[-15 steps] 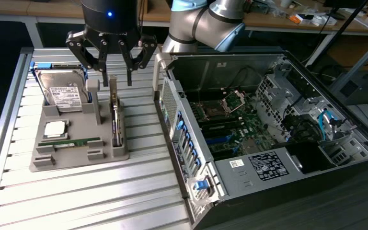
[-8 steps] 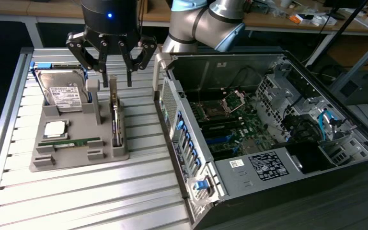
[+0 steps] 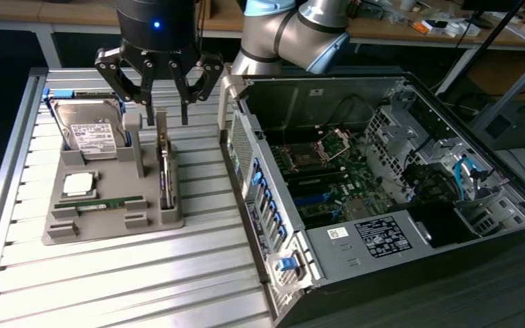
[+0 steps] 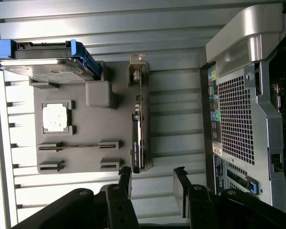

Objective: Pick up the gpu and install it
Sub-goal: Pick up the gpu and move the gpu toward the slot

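Observation:
The gpu [image 3: 165, 171] is a thin dark card with a silver end bracket, standing on its edge in a slot along the side of the grey holder [image 3: 158, 220] nearest the computer case. My gripper [image 3: 167, 115] hangs open just above the card's bracket end, one finger on each side, touching nothing. In the wrist view the gpu [image 4: 137, 129] lies ahead of the gripper [image 4: 152, 175], and its black fingertips [image 4: 125, 172] stand wide apart with nothing between them.
The holder also carries a hard drive [image 3: 93, 130] in a blue frame, a square processor [image 3: 78, 183] and a green memory stick [image 3: 98, 203]. An open computer case [image 3: 272, 205] lies at the exterior view's right, its motherboard [image 3: 322, 164] exposed. The slatted metal table [image 3: 135, 280] runs underneath.

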Motion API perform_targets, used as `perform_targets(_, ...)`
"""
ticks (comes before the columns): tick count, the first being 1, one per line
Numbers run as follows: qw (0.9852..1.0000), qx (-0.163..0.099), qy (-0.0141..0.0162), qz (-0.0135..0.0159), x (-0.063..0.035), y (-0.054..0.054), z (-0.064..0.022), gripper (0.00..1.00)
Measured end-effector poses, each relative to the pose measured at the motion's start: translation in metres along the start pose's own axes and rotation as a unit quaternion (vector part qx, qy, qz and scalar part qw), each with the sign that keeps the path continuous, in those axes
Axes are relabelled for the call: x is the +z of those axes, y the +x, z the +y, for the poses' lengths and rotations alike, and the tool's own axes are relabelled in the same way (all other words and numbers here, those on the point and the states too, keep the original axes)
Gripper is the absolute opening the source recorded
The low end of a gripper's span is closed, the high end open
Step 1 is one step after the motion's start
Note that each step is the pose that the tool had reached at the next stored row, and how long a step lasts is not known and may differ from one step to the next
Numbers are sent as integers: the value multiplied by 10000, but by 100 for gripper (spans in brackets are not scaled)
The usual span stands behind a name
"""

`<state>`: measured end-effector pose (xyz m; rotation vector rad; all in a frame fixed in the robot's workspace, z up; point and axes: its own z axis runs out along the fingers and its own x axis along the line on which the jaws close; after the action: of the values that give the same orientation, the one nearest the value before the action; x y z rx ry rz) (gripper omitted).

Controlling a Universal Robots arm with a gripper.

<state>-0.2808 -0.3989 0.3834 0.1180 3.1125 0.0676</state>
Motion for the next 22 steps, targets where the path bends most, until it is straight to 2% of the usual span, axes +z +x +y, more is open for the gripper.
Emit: perform_targets(22,10000,0,0,0,58,2,-3,48)
